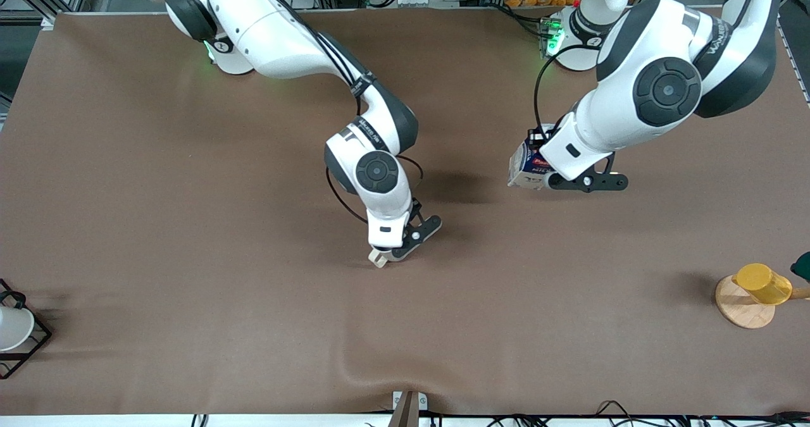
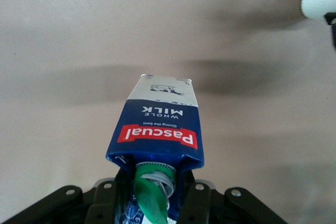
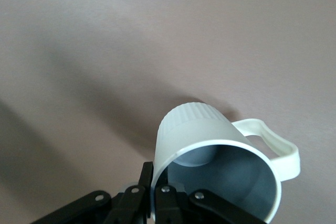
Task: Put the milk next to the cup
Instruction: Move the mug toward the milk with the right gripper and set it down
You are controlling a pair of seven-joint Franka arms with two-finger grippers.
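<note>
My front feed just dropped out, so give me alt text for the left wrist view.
The left pincer is shut on the milk, a dark blue carton with a red Pascual band and a green cap, held in the air over the bare brown table. A pale rounded bit of the cup held by the other arm shows at one corner.

Yellow cup (image 1: 762,283): you see it on a wooden disc (image 1: 743,305), at the left arm's end of the tabletop (image 1: 190,224).
Black wire frame (image 1: 25,341): it holds a white object (image 1: 12,329), at the right arm's end.
</note>
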